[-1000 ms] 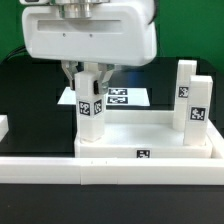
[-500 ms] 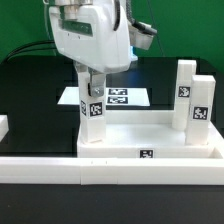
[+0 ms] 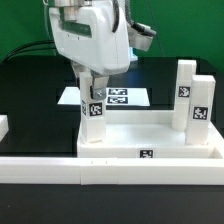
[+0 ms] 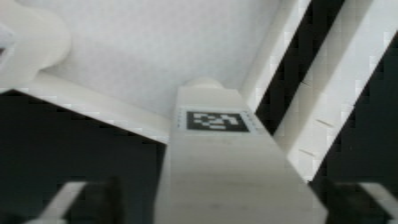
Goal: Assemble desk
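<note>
The desk top (image 3: 170,150), a white rimmed tray, lies behind the low white wall. Three white tagged legs stand upright in it: one at the exterior view's left (image 3: 92,122) and two at its right (image 3: 197,112) (image 3: 184,90). My gripper (image 3: 92,88) hangs straight over the left leg, with its fingers down either side of the leg's top. In the wrist view that leg (image 4: 222,150) runs between the fingers (image 4: 68,200), with a dark gap showing on each side. The jaws are open and hold nothing.
The marker board (image 3: 125,97) lies flat on the black table behind the desk. A long low white wall (image 3: 110,172) runs along the front. A small white block (image 3: 3,127) sits at the exterior view's left edge.
My hand has turned about the upright left leg since the earliest frame. The fingers now stand apart from the leg's sides. The leg has stayed in its corner.
</note>
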`<state>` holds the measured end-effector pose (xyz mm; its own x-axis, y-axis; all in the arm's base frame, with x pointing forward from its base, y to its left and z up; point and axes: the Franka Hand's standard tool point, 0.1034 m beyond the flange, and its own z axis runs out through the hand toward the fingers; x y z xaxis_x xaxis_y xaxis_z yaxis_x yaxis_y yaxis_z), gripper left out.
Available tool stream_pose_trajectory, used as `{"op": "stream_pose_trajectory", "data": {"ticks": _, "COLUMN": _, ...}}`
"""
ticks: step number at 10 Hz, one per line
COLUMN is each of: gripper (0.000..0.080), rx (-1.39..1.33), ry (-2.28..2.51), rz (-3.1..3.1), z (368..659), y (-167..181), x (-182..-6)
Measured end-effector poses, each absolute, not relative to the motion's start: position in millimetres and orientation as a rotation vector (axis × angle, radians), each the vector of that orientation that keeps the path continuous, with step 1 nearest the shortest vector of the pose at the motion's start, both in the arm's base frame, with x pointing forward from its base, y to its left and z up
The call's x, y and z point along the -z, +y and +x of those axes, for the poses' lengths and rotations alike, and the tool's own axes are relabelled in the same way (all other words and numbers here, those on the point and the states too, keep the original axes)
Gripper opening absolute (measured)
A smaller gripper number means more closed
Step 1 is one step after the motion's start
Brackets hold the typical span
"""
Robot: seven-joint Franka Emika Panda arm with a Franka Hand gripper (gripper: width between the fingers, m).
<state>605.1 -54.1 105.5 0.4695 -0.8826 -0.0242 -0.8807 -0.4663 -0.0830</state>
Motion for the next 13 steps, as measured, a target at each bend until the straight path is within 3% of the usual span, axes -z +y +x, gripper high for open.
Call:
{"op": "stream_pose_trajectory", "data": {"ticks": 1, "gripper": 0.0624, "rx": 0.042, "ry": 1.434, "rz": -2.713, "z": 605, "y": -55, "x": -104.3}}
{"op": "stream_pose_trajectory", "data": {"ticks": 2, "gripper": 0.0642, "rx": 0.047, "ry": 1.336, "rz": -2.763, "z": 605, "y": -53, "x": -103.9}}
{"op": "stream_pose_trajectory", "data": {"ticks": 13, "gripper": 0.0649, "rx": 0.080, "ry": -0.054, "rz": -3.132, "z": 607, "y": -42, "x": -110.4}}
